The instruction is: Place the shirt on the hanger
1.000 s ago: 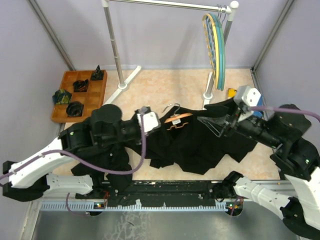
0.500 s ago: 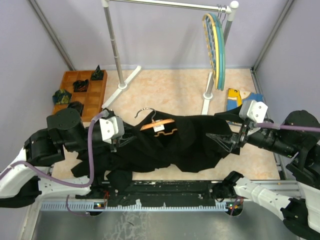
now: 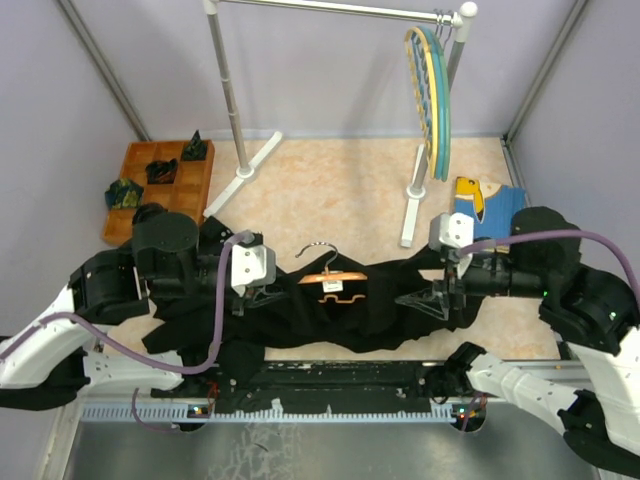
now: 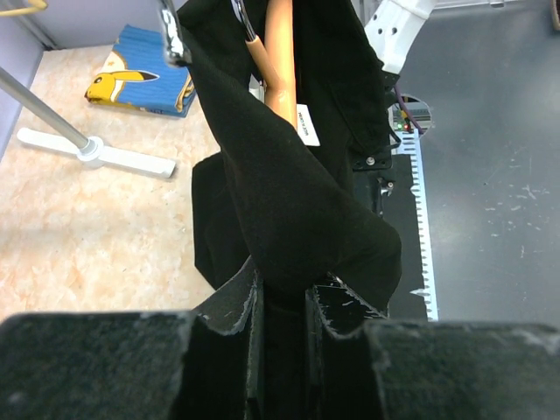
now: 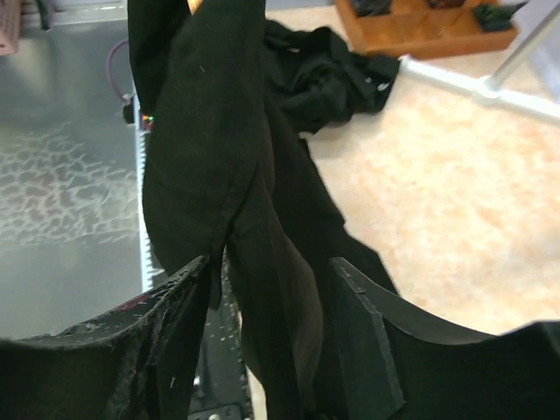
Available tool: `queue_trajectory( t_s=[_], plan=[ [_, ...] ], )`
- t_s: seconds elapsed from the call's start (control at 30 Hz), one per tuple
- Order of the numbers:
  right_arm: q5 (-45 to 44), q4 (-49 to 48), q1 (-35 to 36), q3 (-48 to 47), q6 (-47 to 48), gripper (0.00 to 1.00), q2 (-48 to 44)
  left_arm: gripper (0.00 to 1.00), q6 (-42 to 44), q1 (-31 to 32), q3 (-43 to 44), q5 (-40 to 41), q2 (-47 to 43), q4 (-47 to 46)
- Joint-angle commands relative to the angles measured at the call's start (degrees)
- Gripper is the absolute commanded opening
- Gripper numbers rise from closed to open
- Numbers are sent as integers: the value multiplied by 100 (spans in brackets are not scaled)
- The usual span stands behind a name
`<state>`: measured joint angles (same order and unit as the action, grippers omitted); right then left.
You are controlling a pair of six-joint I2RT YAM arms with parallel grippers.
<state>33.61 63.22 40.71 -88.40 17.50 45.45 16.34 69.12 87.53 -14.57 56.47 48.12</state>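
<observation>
The black shirt (image 3: 385,300) hangs stretched between my two grippers above the table. The orange hanger (image 3: 335,280) lies at its collar, with the metal hook (image 3: 320,250) pointing away from me. My left gripper (image 3: 252,297) is shut on the shirt's left end; the left wrist view shows its jaws (image 4: 282,284) clamped tight on black fabric (image 4: 289,192), with the hanger (image 4: 278,70) beyond. My right gripper (image 3: 420,300) is closing on the right end. In the right wrist view its jaws (image 5: 271,271) stand fairly wide around a thick fold of the shirt (image 5: 201,131).
A clothes rack (image 3: 240,170) stands at the back with teal and yellow hangers (image 3: 435,100) on its rail. A blue-and-yellow garment (image 3: 480,200) lies at the right. A wooden tray (image 3: 190,185) holds small dark clothes. Other black clothes (image 3: 190,325) lie under the left arm.
Both grippers have drawn apart and come toward the near edge, pulling the shirt out straight. The hanger moved with it. The blue-and-yellow garment is uncovered.
</observation>
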Motion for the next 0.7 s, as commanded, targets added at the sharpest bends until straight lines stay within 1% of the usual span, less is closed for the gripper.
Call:
queue_trajectory(
  t_s=[0.0, 0.13, 0.27, 0.3, 0.33, 0.37, 0.4, 0.43, 0.47, 0.5, 0.53, 0.63, 0.67],
  plan=[
    [432, 108, -10, 221, -70, 53, 89, 0, -25, -4, 306, -290, -110, -246],
    [513, 63, -10, 353, -198, 34, 89, 0, -27, 3, 324, -341, -76, -198],
    [698, -178, -10, 363, -371, 16, 69, 0, -76, 0, 284, -293, -23, -193],
    [772, -244, -10, 357, -420, 10, 63, 0, -94, 2, 273, -246, -8, -209],
    [823, -334, -10, 346, -490, 5, 50, 3, -137, 4, 254, -148, 11, -237],
    [833, -425, -10, 336, -553, 1, 37, 8, -210, 5, 227, -6, 21, -293],
    [761, -505, -10, 314, -633, 0, 12, 14, -295, 5, 178, 208, 23, -325],
    [431, -583, -6, 286, -717, 0, -17, 25, -401, 5, 97, 483, 8, -569],
    [122, -650, -10, 261, -804, 0, -43, 42, -516, 3, -20, 760, -28, -763],
    [-272, -722, -9, 243, -879, 0, -78, 55, -636, 3, -157, 1040, -59, -942],
    [-637, -797, -10, 243, -966, 0, -111, 64, -732, 0, -290, 1243, -105, -1104],
    [-1782, -926, -10, 254, -1197, 0, -93, 79, -943, 1, -689, 1868, -276, -1507],
    [-2129, -934, -10, 254, -1265, 0, -57, 90, -1004, 4, -866, 2200, -380, -1638]
  ],
)
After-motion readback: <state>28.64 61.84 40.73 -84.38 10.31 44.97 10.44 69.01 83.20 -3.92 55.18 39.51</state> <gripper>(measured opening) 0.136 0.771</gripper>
